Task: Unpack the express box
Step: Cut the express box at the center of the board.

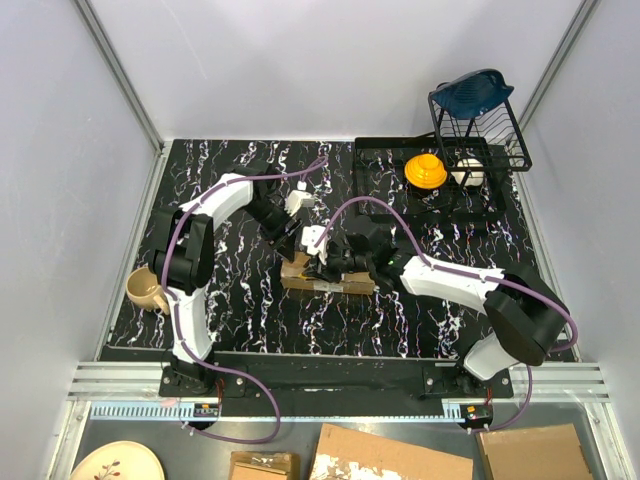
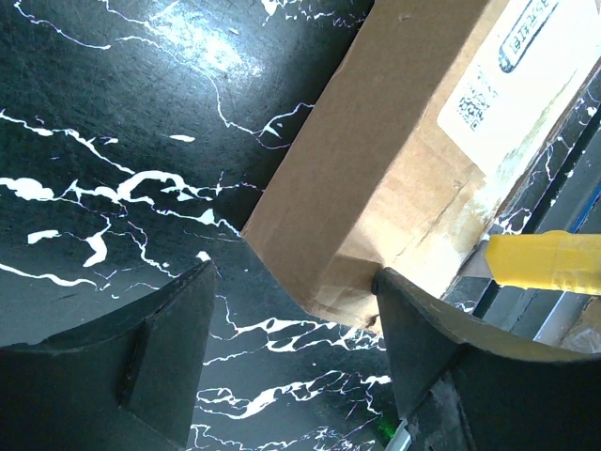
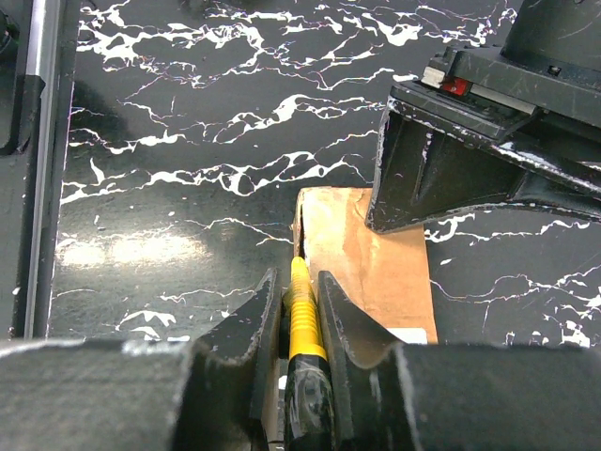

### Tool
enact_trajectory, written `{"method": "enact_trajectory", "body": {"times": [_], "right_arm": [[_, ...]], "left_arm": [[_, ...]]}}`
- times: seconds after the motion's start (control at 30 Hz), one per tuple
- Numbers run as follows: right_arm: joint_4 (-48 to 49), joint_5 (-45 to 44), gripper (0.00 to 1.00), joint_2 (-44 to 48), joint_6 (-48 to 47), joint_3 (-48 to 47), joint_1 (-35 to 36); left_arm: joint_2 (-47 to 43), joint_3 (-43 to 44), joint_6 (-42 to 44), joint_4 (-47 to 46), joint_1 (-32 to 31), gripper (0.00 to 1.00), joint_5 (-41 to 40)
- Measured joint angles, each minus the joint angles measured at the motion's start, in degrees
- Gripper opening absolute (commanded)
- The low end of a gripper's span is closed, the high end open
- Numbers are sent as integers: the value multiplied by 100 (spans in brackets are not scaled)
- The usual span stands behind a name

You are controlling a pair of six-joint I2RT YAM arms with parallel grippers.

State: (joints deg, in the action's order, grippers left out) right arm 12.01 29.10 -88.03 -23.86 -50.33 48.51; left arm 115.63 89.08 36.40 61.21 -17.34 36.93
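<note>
1. This is a robot test cell in a lab. Plain white panel walls (image 1: 330,60) set in bare aluminium posts (image 1: 118,70) close in a black, white-veined marble-patterned surface (image 1: 240,300) on three sides.
2. A white-and-black left robot arm (image 1: 185,260) and its matching right robot arm (image 1: 460,280) are bolted to a grooved aluminium rail (image 1: 340,375) along that surface's near edge. Purple cables (image 1: 375,202) loop from them.
3. Kitchen props stand on the surface as staged test items: a black wire dish rack (image 1: 480,130) at its far right corner and a beige ceramic mug (image 1: 145,290) at its left edge.
4. Beyond its near edge lie torn brown cardboard pieces (image 1: 390,460) and a cream patterned plate (image 1: 115,462).
</note>
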Motion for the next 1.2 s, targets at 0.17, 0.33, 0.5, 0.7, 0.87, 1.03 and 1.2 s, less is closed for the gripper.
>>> {"method": "enact_trajectory", "body": {"times": [0.17, 0.33, 0.5, 0.7, 0.87, 1.03, 1.2], "right_arm": [[-98, 26, 0, 0, -13, -50, -17], [-302, -26, 0, 153, -13, -55, -22], [-597, -109, 0, 586, 66, 57, -28], [-850, -96, 0, 579, 168, 85, -31], [-863, -125, 0, 546, 236, 85, -31], [-839, -446, 0, 796, 387, 85, -33], [-741, -1388, 0, 1196, 883, 90, -33]], "left_arm": [[-2, -50, -7, -42, 11, 70, 59], [-39, -151, -39, -107, 13, 69, 136], [-57, -190, -44, -136, 7, 69, 160], [-83, -223, -46, -170, 11, 69, 168], [-118, -249, -52, -197, 11, 69, 168], [-192, -286, -52, -240, 0, 71, 109], [-317, -299, -39, -293, -7, 75, -96]]}}
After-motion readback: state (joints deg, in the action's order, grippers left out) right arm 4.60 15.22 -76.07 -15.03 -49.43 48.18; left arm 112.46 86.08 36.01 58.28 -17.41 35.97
